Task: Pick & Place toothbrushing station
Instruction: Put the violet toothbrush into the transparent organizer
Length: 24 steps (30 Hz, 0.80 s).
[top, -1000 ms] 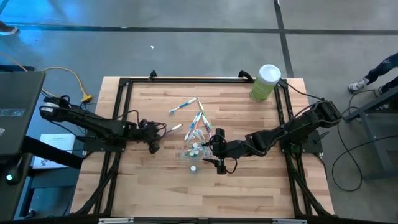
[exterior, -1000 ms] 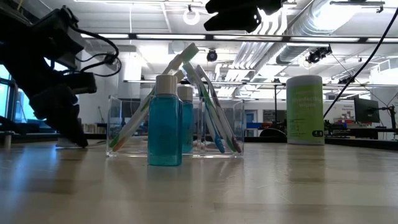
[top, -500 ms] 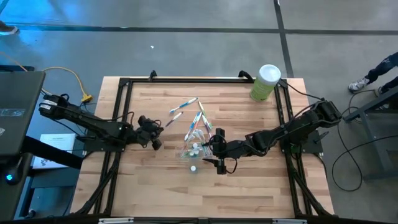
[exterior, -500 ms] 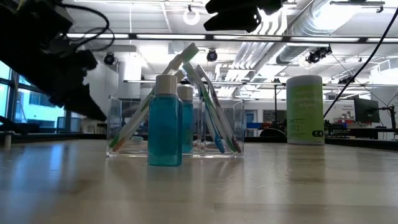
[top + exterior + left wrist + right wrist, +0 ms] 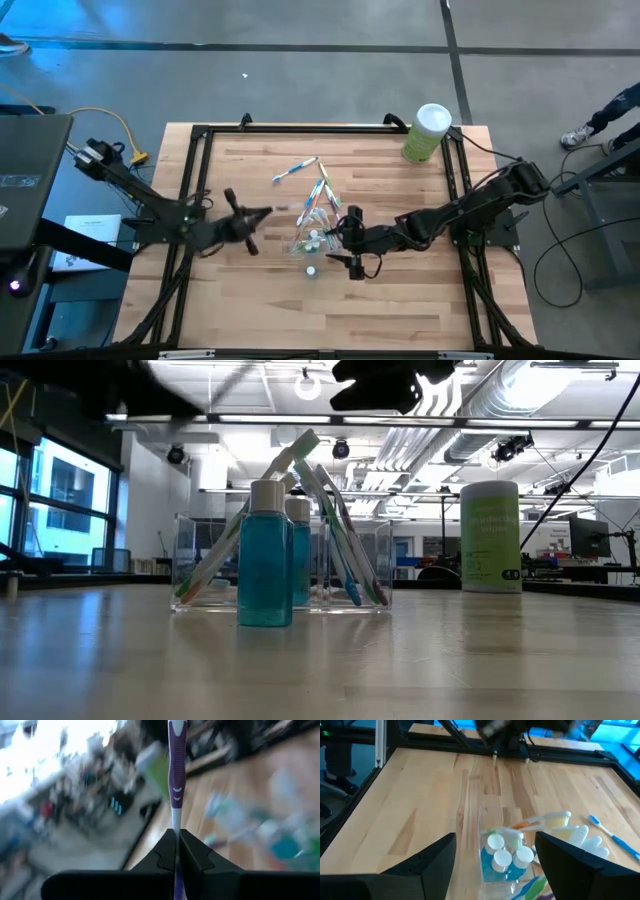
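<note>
The clear holder [image 5: 312, 236] stands mid-table with several pastel toothbrushes [image 5: 330, 520] leaning in it and white-capped blue tubes [image 5: 502, 852] inside. One more tube [image 5: 311, 269] stands on the table just in front of it. My left gripper [image 5: 240, 218] is above the table to the holder's left, shut on a purple and white toothbrush [image 5: 176, 765]. My right gripper [image 5: 350, 245] hovers open at the holder's right side, with its fingers [image 5: 435, 862] apart and touching nothing. My left gripper pinches the toothbrush's handle [image 5: 175, 822] between its two fingertips, at the white stretch below the purple part. The brush runs along the fingers and sticks out ahead of them toward the holder. It is lifted clear of the table.
A tall green canister with a white lid [image 5: 427, 132] stands at the far right corner. A blue toothbrush [image 5: 295, 168] lies on the table beyond the holder. The black frame rail [image 5: 300, 128] runs around the wooden top.
My left gripper has risen from the table surface to well above it, carrying the purple and white toothbrush, which is now lifted clear. My right gripper has kept still.
</note>
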### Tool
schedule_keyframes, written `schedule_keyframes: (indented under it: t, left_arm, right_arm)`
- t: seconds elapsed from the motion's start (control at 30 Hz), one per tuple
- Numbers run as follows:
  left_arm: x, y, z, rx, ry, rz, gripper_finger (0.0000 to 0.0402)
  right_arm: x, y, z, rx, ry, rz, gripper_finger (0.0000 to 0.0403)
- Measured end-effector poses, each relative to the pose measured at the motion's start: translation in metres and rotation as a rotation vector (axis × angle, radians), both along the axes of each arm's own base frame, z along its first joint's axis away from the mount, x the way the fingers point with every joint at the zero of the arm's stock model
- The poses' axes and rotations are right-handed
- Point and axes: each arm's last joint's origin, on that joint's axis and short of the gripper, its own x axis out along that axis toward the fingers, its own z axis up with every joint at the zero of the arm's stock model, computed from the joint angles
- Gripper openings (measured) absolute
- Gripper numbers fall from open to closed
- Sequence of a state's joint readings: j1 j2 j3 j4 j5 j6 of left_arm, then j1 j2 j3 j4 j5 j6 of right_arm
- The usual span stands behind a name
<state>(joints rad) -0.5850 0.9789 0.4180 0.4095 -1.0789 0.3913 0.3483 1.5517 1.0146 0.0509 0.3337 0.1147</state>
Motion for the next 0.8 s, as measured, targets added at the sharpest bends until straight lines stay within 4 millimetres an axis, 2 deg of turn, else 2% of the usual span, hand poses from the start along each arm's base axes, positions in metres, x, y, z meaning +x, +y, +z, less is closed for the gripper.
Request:
schedule_keyframes:
  t: [0.1,0.17,0.33,0.5,0.67,0.8]
  left_arm:
    - [0.0,-0.02,0.009,0.117,-0.038,-0.091,0.0003]
    - [0.001,-0.032,0.008,0.236,-0.015,-0.131,0.0003]
    - [0.014,-0.051,-0.014,0.574,0.139,-0.159,0.0003]
    - [0.045,-0.064,-0.033,0.718,0.197,-0.294,0.0003]
    - [0.083,-0.086,-0.029,0.868,0.22,-0.218,0.0003]
    - [0.111,-0.086,-0.027,0.901,0.257,-0.161,0.0003]
  right_arm:
    - [-0.005,0.0,0.006,0.048,-0.003,-0.027,0.0263]
    - [-0.012,-0.001,0.011,0.089,0.011,-0.065,0.0262]
    - [-0.029,-0.006,0.032,0.259,0.002,-0.075,0.0244]
    - [-0.032,-0.008,0.047,0.403,-0.04,0.008,0.0223]
    - [-0.026,-0.002,0.043,0.498,-0.018,0.081,0.0214]
    - [-0.021,0.002,0.036,0.534,0.008,0.112,0.0215]
